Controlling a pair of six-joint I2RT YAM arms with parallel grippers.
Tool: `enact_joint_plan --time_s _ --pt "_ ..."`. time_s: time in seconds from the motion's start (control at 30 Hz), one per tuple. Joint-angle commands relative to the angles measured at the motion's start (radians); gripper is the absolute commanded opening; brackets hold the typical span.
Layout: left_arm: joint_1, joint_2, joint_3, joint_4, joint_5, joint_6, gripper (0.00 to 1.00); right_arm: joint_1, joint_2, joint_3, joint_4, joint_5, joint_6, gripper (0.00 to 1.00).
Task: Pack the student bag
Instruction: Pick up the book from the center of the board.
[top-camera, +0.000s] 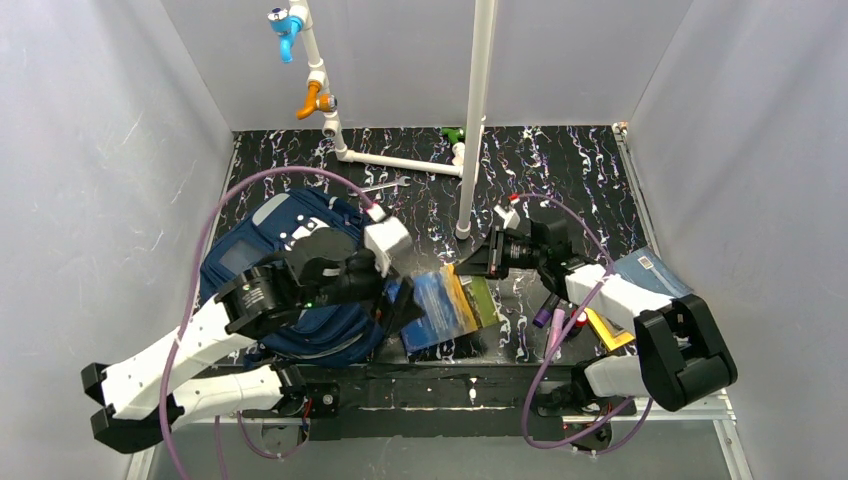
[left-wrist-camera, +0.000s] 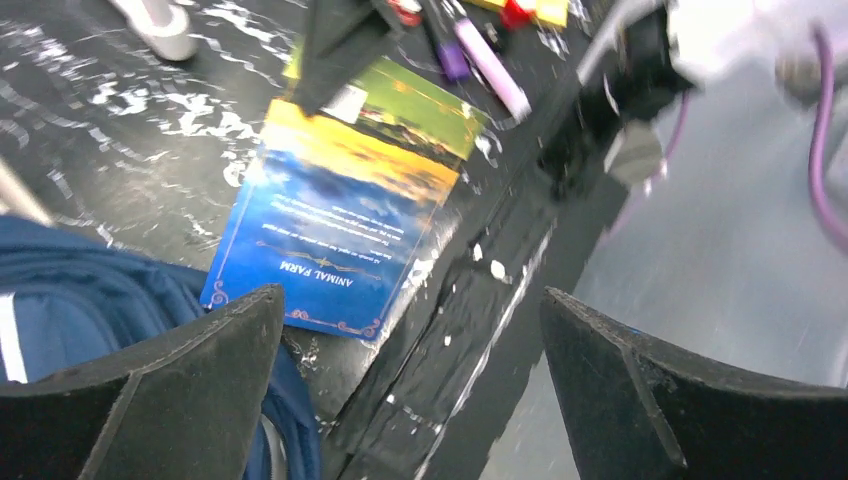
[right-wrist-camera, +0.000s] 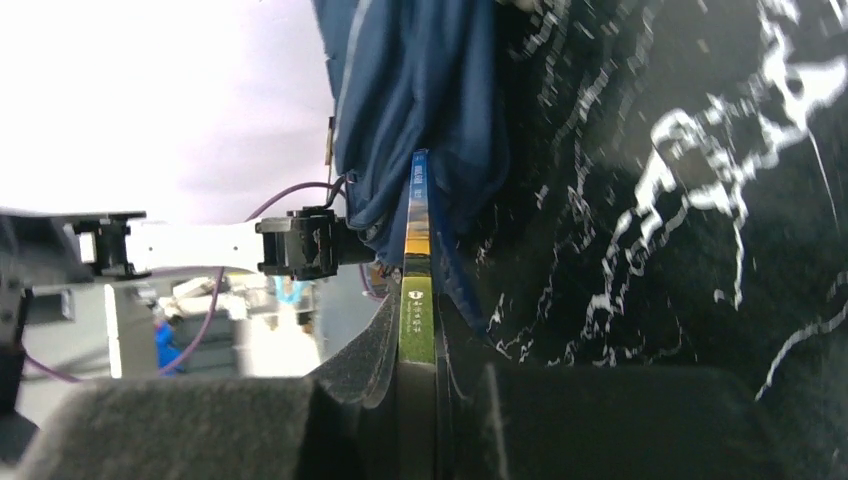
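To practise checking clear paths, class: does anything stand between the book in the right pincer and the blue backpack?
Nothing visible lies between them: the book, clamped at its green end by the right pincer, touches the backpack at its far end. The open left pincer hovers over that end, possibly crowding the way in.

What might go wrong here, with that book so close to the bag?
1. The right gripper pinches the book only by its thin green end, so the book may twist or slip out.
2. The bag hangs in loose folds just ahead of the book's far edge. The book could catch on the cloth instead of sliding in.
3. The left gripper hovers open right beside the book and the bag, so the two arms might bump.
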Motion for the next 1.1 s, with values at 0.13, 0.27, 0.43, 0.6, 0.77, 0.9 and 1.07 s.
enact_joint_plan --time_s 0.13,0.27,0.43,0.6,0.77,0.9,1.07 --pt "0.217 0.056 0.083 -0.144 -0.342 -0.51 0.98 -0.002 -0.164 0.203 -0.063 -0.134 -0.197 0.01" --pt "0.395 0.062 0.039 -0.138 -0.043 -0.865 0.98 0.036 -0.299 0.313 -0.254 0.057 -0.424 0.01" --pt "0.444 0.079 -0.048 0.059 0.26 -1.315 0.98 0.179 -0.323 0.406 -0.41 0.291 -0.755 0.01" --pt "0.445 0.1 -0.064 0.088 0.298 -1.567 0.98 0.436 -0.307 0.445 -0.443 0.623 -1.031 0.01" --pt "0.445 0.026 -0.197 0.208 0.27 -1.795 0.98 0.687 -0.269 0.45 -0.398 0.971 -1.163 0.01" --pt "0.445 0.017 -0.246 0.198 0.282 -1.871 0.98 0.856 -0.24 0.439 -0.297 1.16 -1.229 0.01" --pt "0.445 0.012 -0.263 0.156 0.27 -1.895 0.85 1.011 -0.183 0.449 -0.233 1.358 -1.336 0.01"
